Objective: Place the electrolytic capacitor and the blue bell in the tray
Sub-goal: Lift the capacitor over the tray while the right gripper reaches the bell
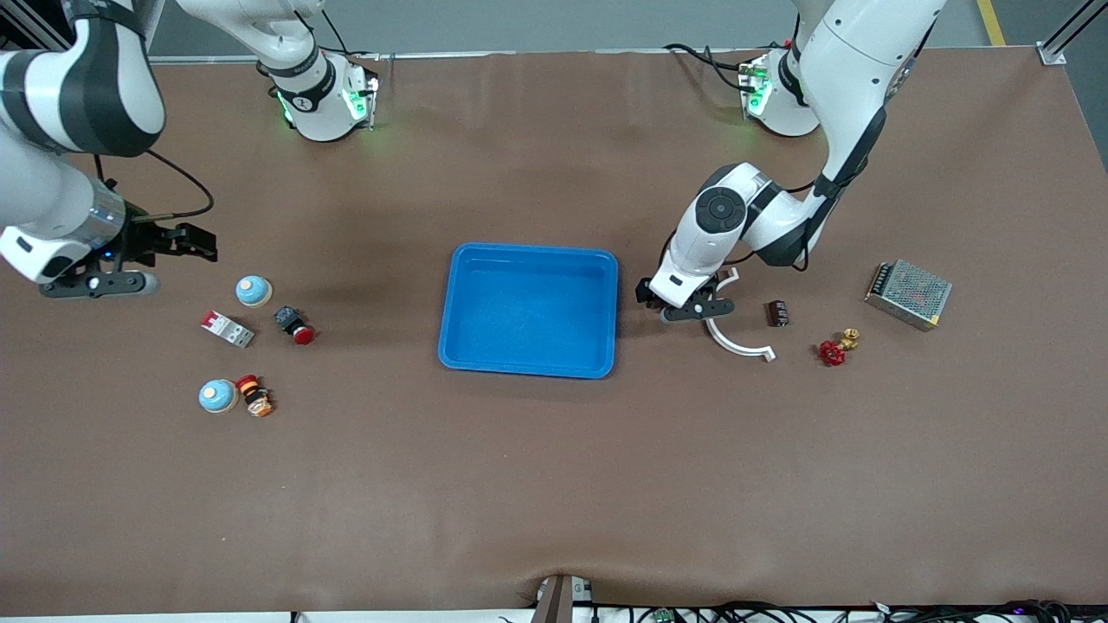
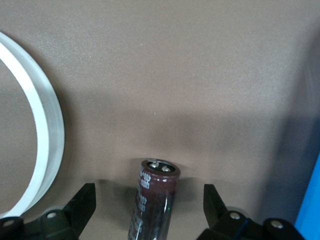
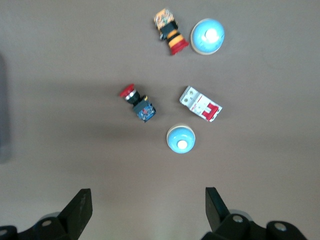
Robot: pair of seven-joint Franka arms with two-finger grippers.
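While I watch from my desk, the brown table (image 1: pixel 554 484) carries a bright blue tray (image 1: pixel 528 260) at its middle, with nothing in it. The left pincer (image 2: pixel 149 186) is down low just beside the tray's rim toward the left arm's end. Its fingers (image 2: pixel 85 200) are spread, and a dark electrolytic capacitor (image 2: pixel 152 205) sits between them with a gap on either side (nothing pinched). The right arm is moving. The right pincer (image 3: pixel 146 192) is spread wide and empty over bare table toward the right arm's end.

A mesh-covered power supply (image 1: pixel 908 294) lies toward the left arm's end of the table. A white curved bracket (image 1: pixel 737 339) lies just beside the left pincer. One blue bell (image 1: pixel 254 291) is near the right pincer, and a second blue bell (image 1: pixel 217 395) is nearer the front camera. A circuit breaker (image 1: pixel 227 329) and a red emergency-stop button (image 1: pixel 294 324) lie between the bells, and an orange push button (image 1: pixel 254 394) is touching the second bell. A second capacitor (image 1: pixel 777 313) stands near the bracket, beside a small red valve (image 1: pixel 835 349).
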